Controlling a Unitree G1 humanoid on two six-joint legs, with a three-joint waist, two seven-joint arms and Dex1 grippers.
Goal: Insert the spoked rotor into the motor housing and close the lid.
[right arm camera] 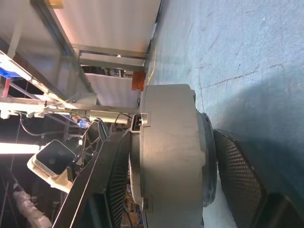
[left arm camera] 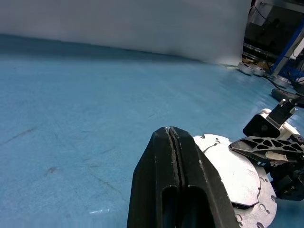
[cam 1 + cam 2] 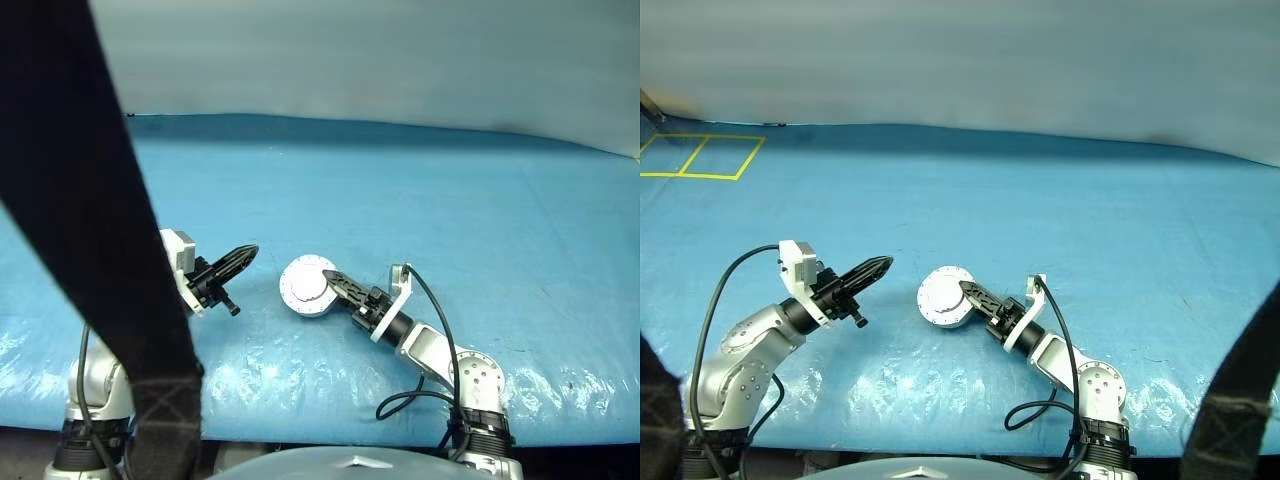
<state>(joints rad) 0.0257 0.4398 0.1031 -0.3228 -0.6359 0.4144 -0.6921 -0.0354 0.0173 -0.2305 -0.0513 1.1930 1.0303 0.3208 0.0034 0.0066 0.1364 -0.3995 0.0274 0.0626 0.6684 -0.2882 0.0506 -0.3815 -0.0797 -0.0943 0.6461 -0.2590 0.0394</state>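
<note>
Clamped between the right gripper's (image 3: 975, 296) two black fingers, the motor housing (image 3: 944, 297) is held edgewise over the blue table (image 3: 1060, 200), seemingly steadied as an assembled unit. Its silvery round face and thick rim are seen. Just beside it, the left gripper (image 3: 878, 266) is clenched on nothing.

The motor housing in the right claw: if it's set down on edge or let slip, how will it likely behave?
The motor housing looks like thick rigid metal, so probably stiff and heavy for its size. Its round rim suggests it could roll on edge. The right claw pinches smooth faces, so it may slip.
</note>
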